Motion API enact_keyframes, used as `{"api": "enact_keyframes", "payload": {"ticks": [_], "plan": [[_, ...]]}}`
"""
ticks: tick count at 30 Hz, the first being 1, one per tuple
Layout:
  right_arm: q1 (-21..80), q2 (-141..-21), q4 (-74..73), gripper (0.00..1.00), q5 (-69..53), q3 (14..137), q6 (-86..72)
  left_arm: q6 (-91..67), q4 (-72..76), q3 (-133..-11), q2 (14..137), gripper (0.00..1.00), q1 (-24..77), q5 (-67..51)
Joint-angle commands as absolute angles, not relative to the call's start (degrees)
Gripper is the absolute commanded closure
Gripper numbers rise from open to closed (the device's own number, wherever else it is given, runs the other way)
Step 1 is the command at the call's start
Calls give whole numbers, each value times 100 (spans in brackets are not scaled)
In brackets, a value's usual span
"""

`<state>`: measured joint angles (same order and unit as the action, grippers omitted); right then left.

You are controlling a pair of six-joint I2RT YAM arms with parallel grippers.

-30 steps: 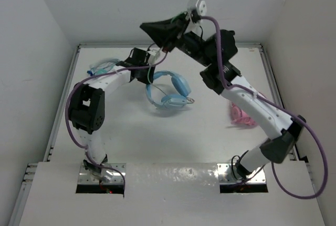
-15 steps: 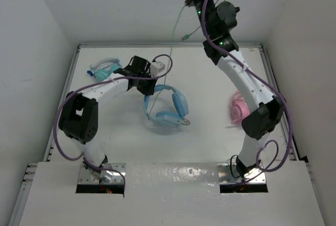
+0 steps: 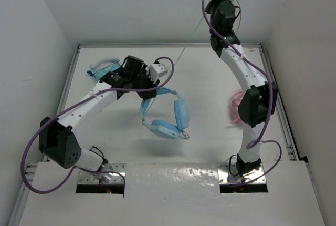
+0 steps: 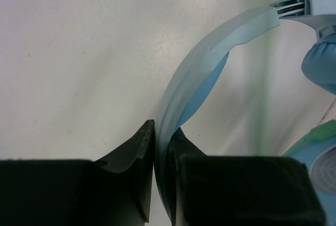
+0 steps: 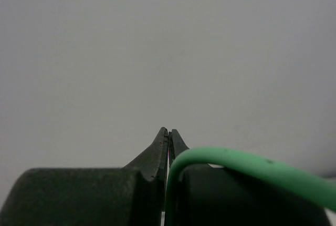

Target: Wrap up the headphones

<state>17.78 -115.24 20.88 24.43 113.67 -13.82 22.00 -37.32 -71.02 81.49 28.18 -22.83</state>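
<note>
**Left pincer [image 4: 160,131] clamping the headband, right pincer [image 5: 168,134] holding the cable up high**

The left pincer is squeezing nearly shut on the pale blue headband [image 4: 210,52], its two dark jaws pressing either side of the band with no slack between them. From that grip the headphones [image 3: 168,115] are hanging over the middle of the desk [image 3: 210,89], the cups [image 3: 181,111] dangling toward the near edge. I cannot tell whether they are touching the surface.

The right pincer is reaching far up beyond the far edge, jaws closed to a sliver on the thin green cable [image 5: 252,165]. The cable is running in a taut slanting line down to the headphones.

This looks to me like the start of the winding step: the cable is stretched out, and no loops are lying round the band yet. The next move is probably asking the right arm to carry the cable round the headband while the left one is holding firm, without letting the thin cord slip.

The overhead view is showing both arms, the full cable line, teal headphones [image 3: 102,68] by the far-left corner and pink headphones [image 3: 239,108] near the right edge. The wrist views are missing all of that, but only they are showing how tightly each grip is closing.
</note>
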Motion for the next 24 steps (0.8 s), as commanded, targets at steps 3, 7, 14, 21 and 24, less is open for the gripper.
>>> {"api": "enact_keyframes", "payload": {"ticks": [3,7,14,21,24], "plan": [[1003,-10724,2486,100,2927,10347,-2284,1785,-3736,-7321,7954,100,2795,-1471],[800,-10389,2645,100,2865,9880,-2233,1802,-3770,-7418,7989,100,2795,-1354],[492,-10072,2742,100,2821,9449,-2198,1819,-3806,-7620,8016,100,2804,-853],[623,-10064,3380,100,1810,8545,-2109,1890,-4490,-8611,8051,100,2786,-2520],[843,-10037,3988,100,2030,7650,-2197,1750,-4991,-9646,8068,100,2786,-3040]]}}
